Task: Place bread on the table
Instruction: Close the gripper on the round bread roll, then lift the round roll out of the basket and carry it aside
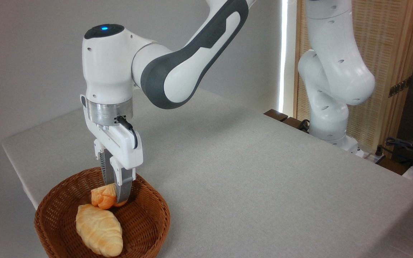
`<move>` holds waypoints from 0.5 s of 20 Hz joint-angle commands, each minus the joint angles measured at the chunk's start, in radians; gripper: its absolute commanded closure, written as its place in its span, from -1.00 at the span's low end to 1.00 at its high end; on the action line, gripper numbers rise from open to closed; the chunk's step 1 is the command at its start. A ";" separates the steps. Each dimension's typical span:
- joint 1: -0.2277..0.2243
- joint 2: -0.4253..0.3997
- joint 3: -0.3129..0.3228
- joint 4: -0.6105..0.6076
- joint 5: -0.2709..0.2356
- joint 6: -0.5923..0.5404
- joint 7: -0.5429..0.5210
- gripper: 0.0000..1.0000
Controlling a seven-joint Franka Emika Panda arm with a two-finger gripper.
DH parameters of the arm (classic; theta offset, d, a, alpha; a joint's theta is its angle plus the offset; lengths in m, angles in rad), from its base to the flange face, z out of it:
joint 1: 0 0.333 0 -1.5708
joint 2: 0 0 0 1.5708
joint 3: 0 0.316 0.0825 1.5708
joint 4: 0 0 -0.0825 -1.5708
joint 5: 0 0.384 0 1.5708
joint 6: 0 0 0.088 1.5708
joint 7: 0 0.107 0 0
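The bread [102, 197], a small round bun with a pale top and orange sides, sits inside the wicker basket [145, 229] at the lower left. My gripper [115, 195] points straight down into the basket, its fingers closed against the bun's sides. The bun looks tilted and slightly raised; whether it still touches the basket floor I cannot tell. The table [249, 172], covered in light grey-beige fabric, stretches to the right of the basket.
A longer oval ridged loaf [99, 230] lies in the front of the basket, just below the bun. The arm's white base [330, 118] stands at the table's far right edge, with cables [407, 147] beyond it.
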 commanded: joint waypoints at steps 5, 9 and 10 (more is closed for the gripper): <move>0.000 -0.008 0.008 0.012 0.001 0.015 -0.003 0.00; 0.000 -0.049 0.010 0.012 -0.001 0.006 -0.009 -0.01; 0.000 -0.063 0.010 0.012 -0.002 0.000 -0.012 -0.01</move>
